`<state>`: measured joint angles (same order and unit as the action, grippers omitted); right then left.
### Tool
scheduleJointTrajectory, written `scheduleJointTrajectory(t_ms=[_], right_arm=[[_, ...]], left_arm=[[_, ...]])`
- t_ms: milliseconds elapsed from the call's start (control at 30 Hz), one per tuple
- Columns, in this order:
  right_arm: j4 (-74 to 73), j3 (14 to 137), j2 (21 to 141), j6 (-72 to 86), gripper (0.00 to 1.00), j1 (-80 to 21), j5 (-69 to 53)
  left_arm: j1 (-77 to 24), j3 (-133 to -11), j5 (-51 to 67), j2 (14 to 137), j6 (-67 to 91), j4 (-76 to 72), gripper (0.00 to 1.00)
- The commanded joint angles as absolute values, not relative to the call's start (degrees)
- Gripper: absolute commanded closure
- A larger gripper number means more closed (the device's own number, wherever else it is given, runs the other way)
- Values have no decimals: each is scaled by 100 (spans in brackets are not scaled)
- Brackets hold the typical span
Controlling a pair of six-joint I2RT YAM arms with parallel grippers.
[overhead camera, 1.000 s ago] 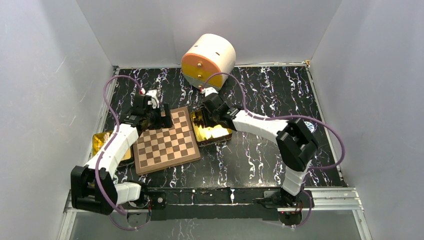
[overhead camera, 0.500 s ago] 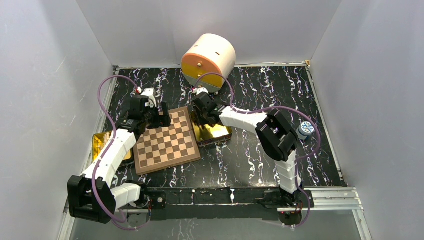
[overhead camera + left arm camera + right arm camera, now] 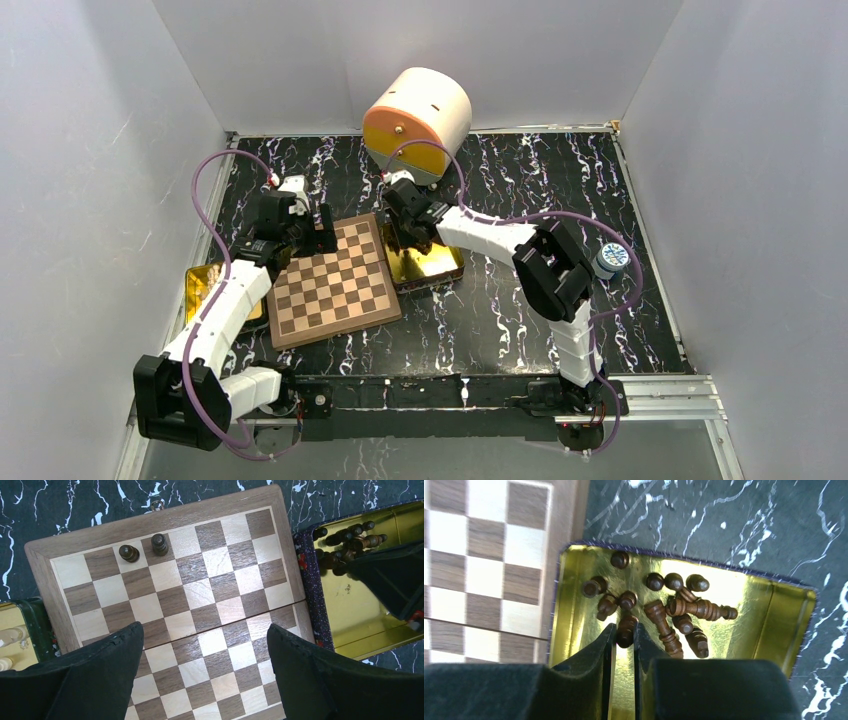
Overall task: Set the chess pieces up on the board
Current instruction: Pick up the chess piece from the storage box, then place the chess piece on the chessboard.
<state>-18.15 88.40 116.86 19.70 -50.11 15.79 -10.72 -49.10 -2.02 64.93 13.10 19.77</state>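
The wooden checkered board lies left of centre; it fills the left wrist view. Two dark chess pieces stand on its far row. My left gripper hangs open and empty above the board. Several dark pieces lie in a gold tin right of the board. My right gripper is down in the tin, shut on one dark chess piece.
A second gold tin with pale pieces lies left of the board. An orange and cream drum-shaped container stands at the back. A small round blue-white object sits at the right.
My right arm folded in and its gripper slid left along the tin towards the board. My left gripper moved slightly back and left over the board's far end.
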Motion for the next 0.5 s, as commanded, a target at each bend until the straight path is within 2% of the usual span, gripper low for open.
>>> scheduleJointTrajectory(t_ms=[0,467], right_arm=[[-2484,9788,11550,1903,83,-5001,1692],[-2826,11389,12308,1666,82,-5225,1252]], left_arm=[[-1072,-5010,-389,6274,1266,2030,10],[-1072,-4993,-928,5942,1351,2057,9]])
